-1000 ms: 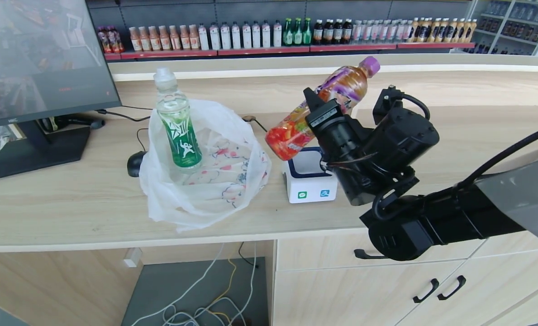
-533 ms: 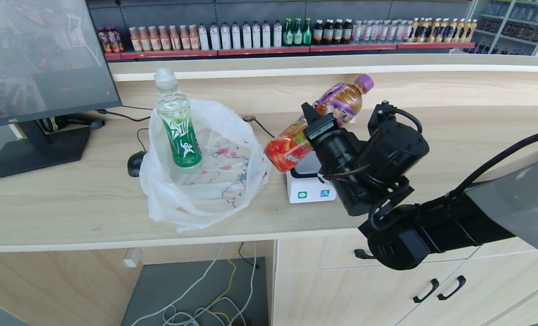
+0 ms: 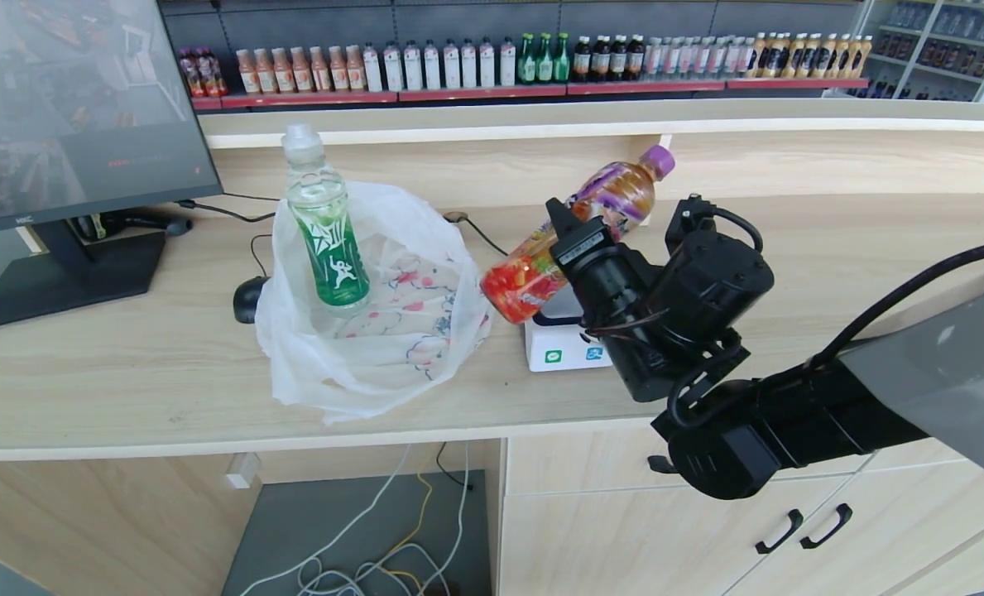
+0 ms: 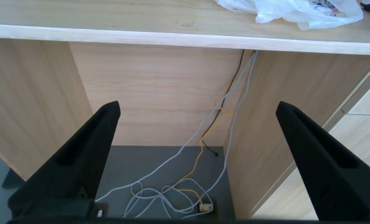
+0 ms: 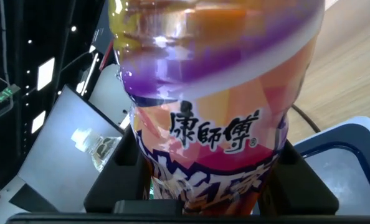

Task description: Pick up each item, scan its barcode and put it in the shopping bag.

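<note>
- The left gripper (image 4: 197,109) hangs low in front of the worktop (image 3: 127,372), its fingers spread wide with nothing between them. The left wrist view looks under the worktop edge at loose cables (image 4: 185,186) on the floor.
- The shopping bag (image 3: 392,339) sits open at 9 o'clock from the scanner (image 3: 562,352), with a green bottle (image 3: 326,240) already standing upright in it.
- The juice bottle (image 3: 624,189) is the item in hand. It lies tilted just above the scanner, its base towards 8 o'clock and its purple cap towards 2 o'clock.
- The right gripper (image 3: 578,225) is clamped around the bottle's middle, coming in from 4 o'clock.
- The step looks like the scan, so the bottle wants rolling until its barcode faces the scanner window. It should be held close and steady there without knocking the scanner. Whether the code faces down cannot be told.
- The bag's rim lies just beside the bottle's base, so the carry across should lift clear of the rim and the green bottle.
- The head view gives the tilt and the bottle's place over the scanner. The right wrist view adds the grip itself, with dark fingers on both sides of the label, and the scanner's dark-rimmed window close beyond.
</note>
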Robot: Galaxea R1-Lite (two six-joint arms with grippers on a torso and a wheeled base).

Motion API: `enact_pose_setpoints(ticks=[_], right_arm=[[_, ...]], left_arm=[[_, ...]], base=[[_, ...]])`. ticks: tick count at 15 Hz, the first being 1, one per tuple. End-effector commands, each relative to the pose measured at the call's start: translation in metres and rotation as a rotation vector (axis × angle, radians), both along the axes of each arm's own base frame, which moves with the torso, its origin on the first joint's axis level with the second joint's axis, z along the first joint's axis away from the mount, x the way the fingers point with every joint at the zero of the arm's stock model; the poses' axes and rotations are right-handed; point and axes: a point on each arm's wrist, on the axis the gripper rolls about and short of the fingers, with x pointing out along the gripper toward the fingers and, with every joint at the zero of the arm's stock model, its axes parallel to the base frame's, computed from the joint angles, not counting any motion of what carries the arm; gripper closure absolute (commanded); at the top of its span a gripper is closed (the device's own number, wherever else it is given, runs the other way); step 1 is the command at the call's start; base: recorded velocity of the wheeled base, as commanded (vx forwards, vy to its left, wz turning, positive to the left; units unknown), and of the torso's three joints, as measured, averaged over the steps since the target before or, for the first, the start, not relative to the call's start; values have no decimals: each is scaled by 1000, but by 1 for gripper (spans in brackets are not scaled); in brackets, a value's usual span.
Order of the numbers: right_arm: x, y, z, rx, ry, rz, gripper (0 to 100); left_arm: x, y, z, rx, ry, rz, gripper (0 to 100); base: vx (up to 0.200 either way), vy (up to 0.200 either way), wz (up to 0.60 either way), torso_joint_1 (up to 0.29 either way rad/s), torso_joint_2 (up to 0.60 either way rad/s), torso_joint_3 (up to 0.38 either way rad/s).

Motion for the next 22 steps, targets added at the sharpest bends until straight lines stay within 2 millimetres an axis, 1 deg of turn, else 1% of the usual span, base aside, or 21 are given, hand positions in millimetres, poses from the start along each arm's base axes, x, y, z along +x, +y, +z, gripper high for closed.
enact_pose_setpoints(ticks=[1, 3, 5, 10, 12, 17, 19, 20, 21, 22], right_arm=[[1, 0, 1, 2, -3, -1, 100], [4, -6, 3, 6, -8, -17, 100], [13, -18, 3, 8, -10, -53, 100], [13, -19, 3, 8, -10, -56, 100], [10, -20, 8, 13, -18, -53, 100], [-7, -20, 28, 12, -58, -44, 100], [-20, -17, 36, -3, -77, -28, 100], [-31, -17, 40, -21, -87, -17, 100], [-33, -17, 42, -35, -96, -22, 100], [-37, -19, 48, -68, -127, -39, 100]], left_arm=[[0, 0, 0, 0, -1, 2, 0], [0, 0, 0, 0, -1, 2, 0], [0, 0, 0, 0, -1, 2, 0], [0, 0, 0, 0, -1, 2, 0], [0, 0, 0, 0, -1, 2, 0], [0, 0, 0, 0, -1, 0, 0], [0, 0, 0, 0, -1, 2, 0], [0, 0, 0, 0, -1, 0, 0], [0, 0, 0, 0, -1, 2, 0], [0, 0, 0, 0, -1, 0, 0]], base=[[0, 0, 0, 0, 0, 0], [0, 0, 0, 0, 0, 0], [0, 0, 0, 0, 0, 0], [0, 0, 0, 0, 0, 0], [0, 0, 0, 0, 0, 0], [0, 0, 0, 0, 0, 0], [0, 0, 0, 0, 0, 0], [0, 0, 0, 0, 0, 0], [0, 0, 0, 0, 0, 0], [0, 0, 0, 0, 0, 0]])
